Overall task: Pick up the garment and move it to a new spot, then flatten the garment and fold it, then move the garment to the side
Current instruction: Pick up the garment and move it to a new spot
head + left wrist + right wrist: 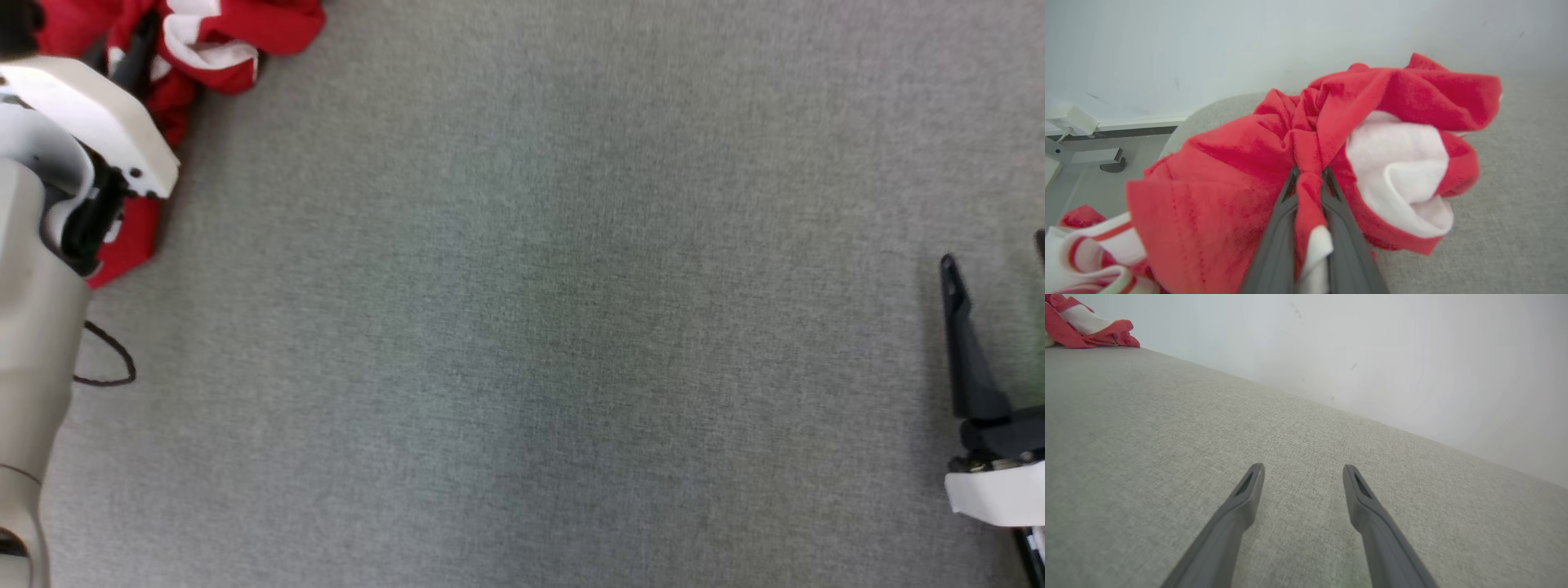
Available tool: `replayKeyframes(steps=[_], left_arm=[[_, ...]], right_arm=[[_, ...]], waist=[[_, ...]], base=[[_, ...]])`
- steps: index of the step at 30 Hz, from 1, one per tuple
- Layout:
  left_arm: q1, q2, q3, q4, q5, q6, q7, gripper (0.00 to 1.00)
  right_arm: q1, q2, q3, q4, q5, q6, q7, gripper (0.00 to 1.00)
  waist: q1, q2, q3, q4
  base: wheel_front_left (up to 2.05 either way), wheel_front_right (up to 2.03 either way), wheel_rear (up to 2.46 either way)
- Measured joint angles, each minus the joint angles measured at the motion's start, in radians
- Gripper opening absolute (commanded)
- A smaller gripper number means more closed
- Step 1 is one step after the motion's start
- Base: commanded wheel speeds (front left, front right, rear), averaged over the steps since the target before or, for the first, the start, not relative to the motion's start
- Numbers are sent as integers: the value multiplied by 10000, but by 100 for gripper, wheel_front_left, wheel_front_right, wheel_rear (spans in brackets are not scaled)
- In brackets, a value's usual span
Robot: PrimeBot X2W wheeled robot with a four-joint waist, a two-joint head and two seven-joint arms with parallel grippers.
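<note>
- left hand [1309, 174]: lower ctr of left wrist view. Both dark fingers [1274, 245] are drawn together, clamped on a twisted red fold of the garment [1229, 163]. A white bit of cloth shows btwn them near the bottom edge.
- garment: red w/ white inner parts, crumpled in a heap. It takes up mid frame of left wrist view, bunched around and past the fingertips. Red/white striped portion at lower left of that view.
- right hand [1302, 469]: lower ctr of right wrist view. Fingers stand well apart, w/ bare counter [1167, 437] showing btwn them. Cannot tell if tips touch the surface.
- Head view: right hand at right edge, lower right. Garment at upper left corner, partly under the pale left arm [90, 122]. The two are well apart, w/ grey woven counter across the frame btwn them.
- Thin black cable loop [110, 359] at left edge of head view, just beside the arm.
- Right wrist view, far: garment at upper left corner on the counter, w/ white wall [1412, 355] behind showing a few dark marks.
- Left wrist view, far left: counter edge, then floor [1090, 188] beyond. White box w/ lead [1075, 119] and a grey foot [1112, 165] sit near the wall base.
</note>
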Motion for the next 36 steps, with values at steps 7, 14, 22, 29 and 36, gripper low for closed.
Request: replayKeyframes(steps=[7, 14, 22, 29, 36], left_arm=[[-67, 550, -345, -970, -527, 2, -619, 0], [215, 744, -752, -2531, -1202, 4, -316, 0], [1592, 385, -1039, -5304, -2040, 186, 621, 0], [3405, -314, -1463, -8149, -2688, 1018, 1106, 0], [5308, -1198, -2420, -9262, -2821, 1632, 917, 0]], right_arm=[[139, 445, 272, 867, 130, 0, -527, 100], [636, 951, 430, 1785, 355, 0, -1101, 100], [1343, 1306, 472, 2393, 504, 0, -1476, 100], [1659, 1553, 360, 2475, 541, 0, -1718, 100], [1895, 1670, 355, 2537, 587, 0, -1770, 100]], waist=[[0, -1, -1254, -68], [-2, 0, -2693, -326], [-4, 0, -4145, -870], [-4, 0, -4784, -1657], [-4, 0, -5134, -2377]], base=[[0, 0, 0], [0, 0, 0], [0, 0, 0], [0, 0, 0], [0, 0, 0]])
